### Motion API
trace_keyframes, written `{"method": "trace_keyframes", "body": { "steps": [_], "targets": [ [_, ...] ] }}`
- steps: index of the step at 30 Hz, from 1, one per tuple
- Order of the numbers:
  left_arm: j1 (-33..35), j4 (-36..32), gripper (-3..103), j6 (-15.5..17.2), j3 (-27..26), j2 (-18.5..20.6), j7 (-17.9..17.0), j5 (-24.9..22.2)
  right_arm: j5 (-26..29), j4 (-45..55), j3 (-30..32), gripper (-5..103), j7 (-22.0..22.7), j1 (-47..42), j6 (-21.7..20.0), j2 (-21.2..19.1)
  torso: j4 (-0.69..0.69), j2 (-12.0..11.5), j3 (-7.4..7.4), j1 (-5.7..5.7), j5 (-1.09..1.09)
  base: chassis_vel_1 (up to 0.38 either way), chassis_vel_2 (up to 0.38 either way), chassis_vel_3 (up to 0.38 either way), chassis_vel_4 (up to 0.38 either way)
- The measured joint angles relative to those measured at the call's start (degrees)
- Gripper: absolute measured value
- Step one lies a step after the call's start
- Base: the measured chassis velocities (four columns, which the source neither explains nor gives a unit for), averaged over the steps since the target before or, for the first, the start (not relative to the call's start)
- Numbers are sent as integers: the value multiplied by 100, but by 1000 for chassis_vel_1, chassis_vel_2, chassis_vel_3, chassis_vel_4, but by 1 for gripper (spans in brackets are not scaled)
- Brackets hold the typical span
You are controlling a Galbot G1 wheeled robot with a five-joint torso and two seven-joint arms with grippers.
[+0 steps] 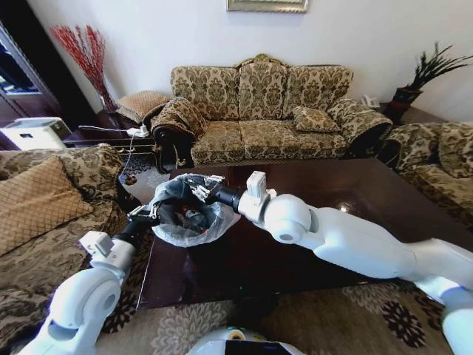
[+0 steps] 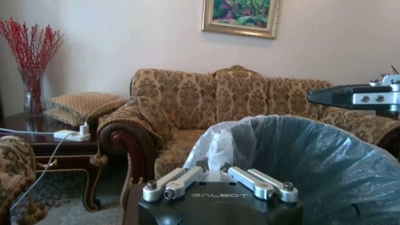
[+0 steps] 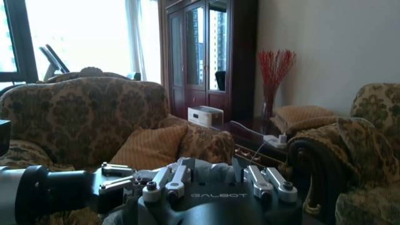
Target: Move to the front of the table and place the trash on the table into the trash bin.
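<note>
the trash bin (image 1: 188, 214) sits at the far-left corner of the table (image 1: 310, 222), dark inside w/ its pale plastic liner puffed over the rim. a bottle w/ red label (image 1: 194, 217) lies down in the bin along w/ other dark bits too small to make out.

left gripper (image 1: 148, 217) is at the bin's left rim; in the left wrist view its fingers (image 2: 175, 180) are closed on the bunched liner edge, pinching the bag (image 2: 218, 150).

right gripper (image 1: 205, 191) reaches across from the right arm and hangs over the bin's far rim. in the right wrist view its fingers (image 3: 172, 178) sit against the crumpled liner, and they're apart.

sofa (image 1: 259, 111) behind the table, armchair w/ cushion (image 1: 37, 200) on the left, red twig vase (image 1: 89, 59) in the back corner.
</note>
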Motion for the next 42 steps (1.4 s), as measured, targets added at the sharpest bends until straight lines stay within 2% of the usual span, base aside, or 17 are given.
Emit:
{"method": "trace_keyframes", "body": {
  "steps": [2, 5, 6, 8, 9, 12, 14, 15, 17, 18, 19, 20, 22, 24, 30, 34, 42],
  "targets": [
    [-6, 0, 3, 0, 13, -2, 2, 0, -5, 5, 9, 48, 35, 15, 23, 6, 0, 0, 0, 0, 0, 0, 0, 0, 0],
    [-3, 2, 3, 0, 13, -12, 3, 0, -15, -13, 169, 54, 156, 2, 42, 8, 2, 0, 0, 0, 0, 0, 0, 0, 0],
    [14, 10, 3, -2, -4, -25, 7, 1, -56, -76, 416, 65, 400, -82, 47, -65, 3, 0, 0, 0, -1, 0, 0, 0, 0],
    [23, 16, 3, -7, -17, -31, 11, 2, -101, -134, 520, 65, 514, -149, 54, -132, 3, 0, 0, 0, -1, 0, 0, 0, 0],
    [36, 23, 3, -17, -38, -40, 18, 2, -228, -234, 690, 70, 659, -303, 77, -293, 4, 0, 0, 0, -1, 0, 0, 0, 0],
    [40, 17, 3, -43, -84, -60, 25, -4, -886, -445, 1329, 86, 748, -1091, 173, -946, -1, 0, 0, 1, 0, 0, 0, 0, 0],
    [41, 11, 3, -49, -94, -64, 27, -14, -1071, -481, 1511, 86, 775, -1375, 189, -1110, -2, 0, 1, 1, 6, 0, 0, 0, 0],
    [52, 3, 3, -68, -112, -73, 33, -25, -1349, -516, 1983, 91, 854, -1993, 246, -1326, -3, 0, 1, 1, 4, 0, 0, 0, 0],
    [106, -18, 3, -103, -149, -102, 40, -29, -1698, -549, 2714, 99, 1015, -3074, 289, -1428, -5, 0, 0, 0, 4, 0, 0, 0, 0],
    [138, -37, 3, -119, -167, -125, 42, -29, -1823, -550, 3138, 100, 1060, -3591, 304, -1410, -2, 0, 1, 0, 8, 0, 0, 0, 0],
    [138, -37, 3, -119, -167, -125, 42, -29, -1823, -550, 3138, 100, 1060, -3591, 304, -1410, -2, 0, 1, 0, 8, 0, 0, 0, 0],
    [159, -51, 3, -123, -181, -140, 43, -27, -1927, -544, 3610, 100, 1085, -4109, 329, -1366, 3, 0, 0, 0, 4, 0, 0, 0, 0],
    [168, -70, 3, -126, -192, -151, 34, -14, -2130, -523, 4421, 100, 1042, -5225, 395, -1224, -1, 0, 0, -1, 3, 0, 0, 0, 0],
    [168, -82, 3, -126, -196, -154, 27, -10, -2232, -519, 4650, 100, 999, -5535, 444, -1177, 2, 0, 0, -1, 2, 0, 0, 0, 0],
    [198, -207, 3, -118, -178, -219, 2, 10, -2690, -562, 5985, 100, 724, -7084, 642, -823, 3, 1, -1, -1, 0, 0, 0, 0, 0],
    [283, -290, 3, -101, -150, -273, 1, 51, -2778, -662, 6496, 100, 658, -7618, 723, -558, 0, 1, -1, -1, 0, -52, -38, 53, 40],
    [390, -362, 3, -96, -150, -305, 2, 96, -2915, -965, 6712, 100, 611, -7948, 869, -76, 1, 1, 0, 0, 1, -126, -139, 136, 137]
  ]
}}
